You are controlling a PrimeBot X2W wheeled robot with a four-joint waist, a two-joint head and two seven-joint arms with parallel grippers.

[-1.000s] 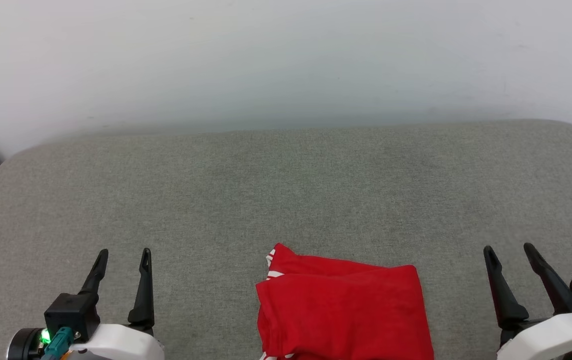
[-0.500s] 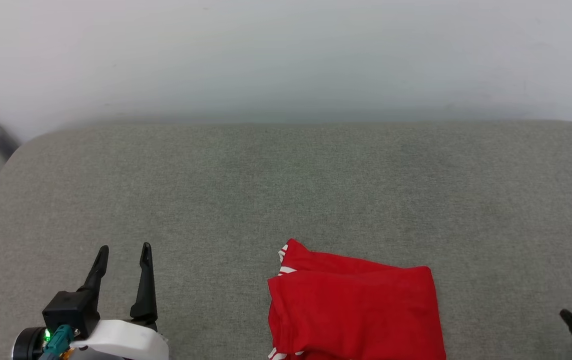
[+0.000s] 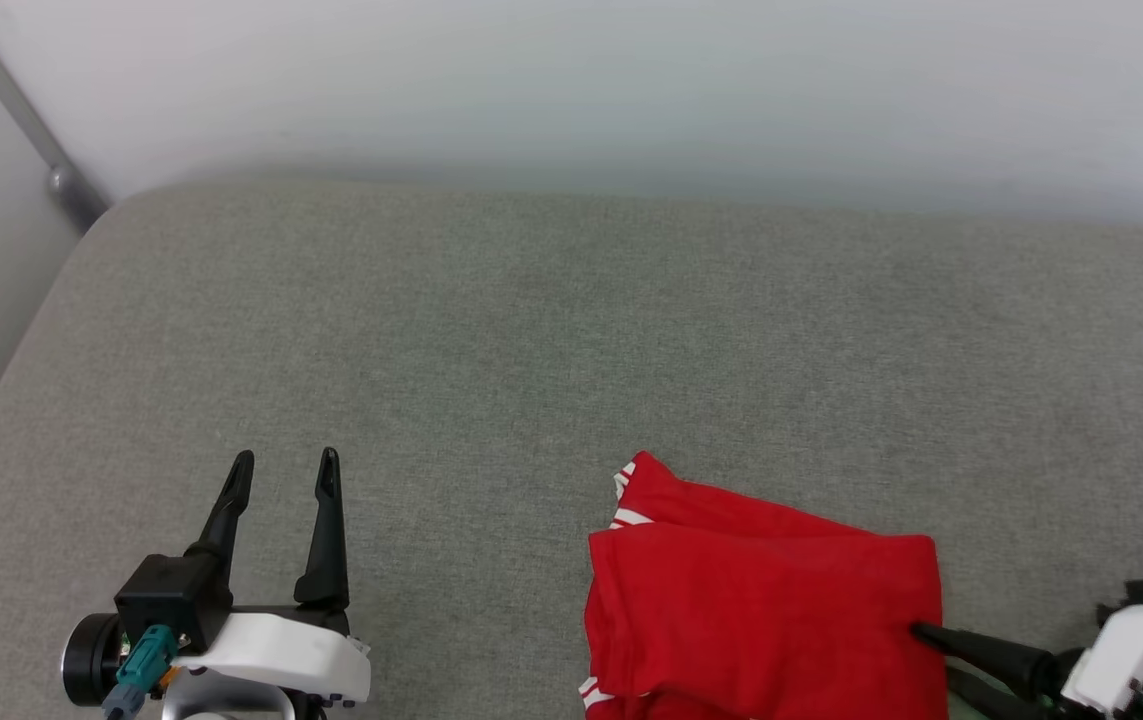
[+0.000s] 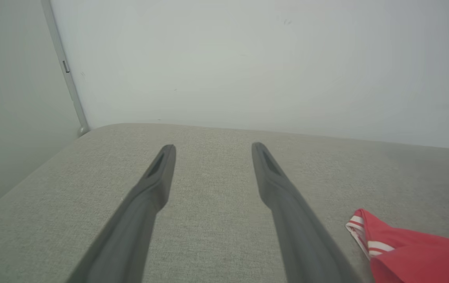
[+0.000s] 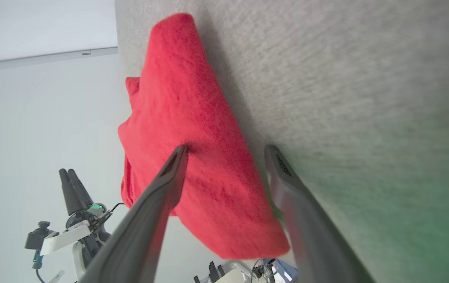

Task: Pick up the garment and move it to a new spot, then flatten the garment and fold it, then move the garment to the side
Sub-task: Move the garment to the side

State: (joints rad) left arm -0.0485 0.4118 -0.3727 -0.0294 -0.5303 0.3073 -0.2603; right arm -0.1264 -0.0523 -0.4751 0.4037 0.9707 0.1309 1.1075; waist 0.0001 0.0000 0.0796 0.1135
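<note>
Right gripper [image 5: 227,148] has swung in sideways, jaws apart, straddling the right edge of the folded garment [image 3: 761,610] at the front edge of the cushion [image 3: 571,350]. Left gripper [image 3: 286,455] idle, jaws apart. Final sideways move appears imminent.

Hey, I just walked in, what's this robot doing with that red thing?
The robot is working on a folded red shirt with striped trim, lying on a grey cushion. Its right gripper is at the shirt's right edge, open, one finger over the fabric and the other down by the cushion, not yet closed. The left gripper hangs open over bare cushion, apart from the shirt. It looks ready to grab the shirt and shift it aside.
</note>
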